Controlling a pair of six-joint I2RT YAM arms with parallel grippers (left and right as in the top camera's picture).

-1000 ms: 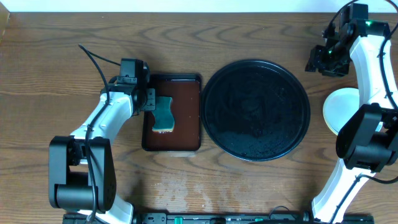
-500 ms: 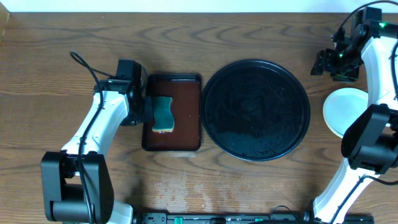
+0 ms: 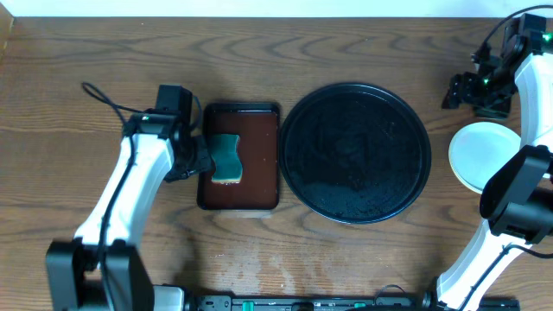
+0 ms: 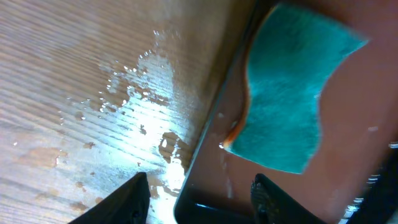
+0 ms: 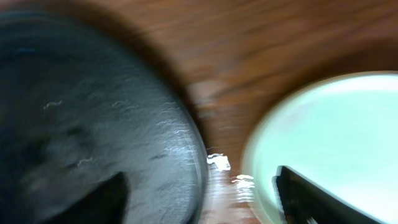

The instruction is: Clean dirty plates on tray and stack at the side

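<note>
Both your grippers are open and empty, the left gripper [image 4: 199,196] beside the teal sponge [image 4: 289,99], the right gripper [image 5: 199,196] between the pale glossy round plate [image 3: 475,155] near it and the bare large round black tray [image 3: 354,151].

A brown wood-grain desk [image 3: 78,52] fills nearly everything I can see, its grain running side to side. A pale white strip [image 3: 259,9] borders its far edge. Bright light glints off a wet patch [image 4: 146,93] of scattered droplets on the wood.
</note>
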